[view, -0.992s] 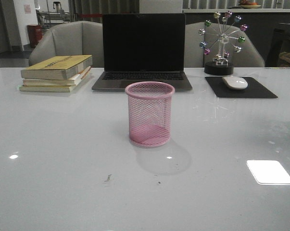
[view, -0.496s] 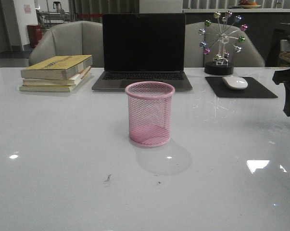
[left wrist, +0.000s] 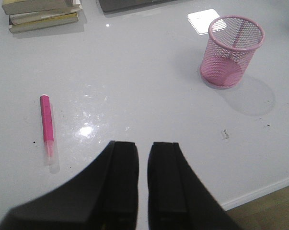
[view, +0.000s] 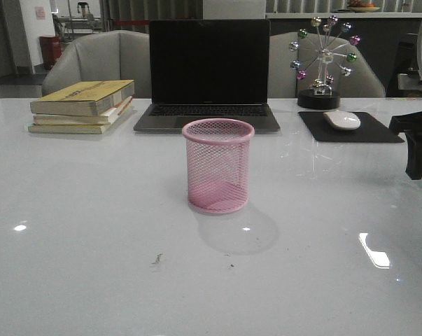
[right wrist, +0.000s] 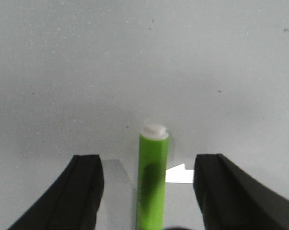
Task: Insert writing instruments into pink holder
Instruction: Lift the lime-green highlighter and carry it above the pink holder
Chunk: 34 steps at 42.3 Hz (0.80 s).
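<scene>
Pink holder [view: 218,165] upright and empty at the table's [view: 92,266] centre, in front of the laptop [view: 208,73]. Right gripper [right wrist: 149,191], jaws spread wide, is poised over the green marker [right wrist: 153,178], which lies on the table between the fingers [right wrist: 82,189] without touching them, at the table's right edge. Left gripper [left wrist: 143,184], jaws nearly together and holding nothing, sits near the pink marker [left wrist: 47,127], which lies flat at the table's left edge, well apart from the holder.

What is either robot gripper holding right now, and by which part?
Nothing is held. The right gripper is open, its fingers straddling the lime green marker pen without touching. The left gripper is nearly closed and empty.
</scene>
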### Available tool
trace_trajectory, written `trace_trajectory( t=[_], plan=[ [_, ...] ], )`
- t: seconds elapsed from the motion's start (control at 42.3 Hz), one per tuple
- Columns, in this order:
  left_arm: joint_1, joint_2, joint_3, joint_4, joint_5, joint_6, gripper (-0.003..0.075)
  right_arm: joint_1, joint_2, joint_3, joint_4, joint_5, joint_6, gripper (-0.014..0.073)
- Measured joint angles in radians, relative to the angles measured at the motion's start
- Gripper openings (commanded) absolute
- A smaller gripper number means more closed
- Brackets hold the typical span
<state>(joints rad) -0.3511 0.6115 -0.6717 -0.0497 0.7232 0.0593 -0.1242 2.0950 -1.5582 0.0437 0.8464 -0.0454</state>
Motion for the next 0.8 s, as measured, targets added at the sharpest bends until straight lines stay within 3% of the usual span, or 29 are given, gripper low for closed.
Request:
trace_trajectory(
  t=[0.26,0.52,0.803],
  plan=[
    [0.0,0.0,0.0,0.0,0.0,0.0,0.0094,0.0,0.017,-0.002,0.0,0.0,-0.006,0.0507],
    [0.0,0.0,0.0,0.0,0.0,0.0,0.0091,0.0,0.024,-0.002,-0.003,0.0,-0.009,0.018],
    [0.0,0.0,0.0,0.0,0.0,0.0,0.0091,0.006,-0.058,0.036,0.005,-0.033,-0.011,0.0146]
  ],
)
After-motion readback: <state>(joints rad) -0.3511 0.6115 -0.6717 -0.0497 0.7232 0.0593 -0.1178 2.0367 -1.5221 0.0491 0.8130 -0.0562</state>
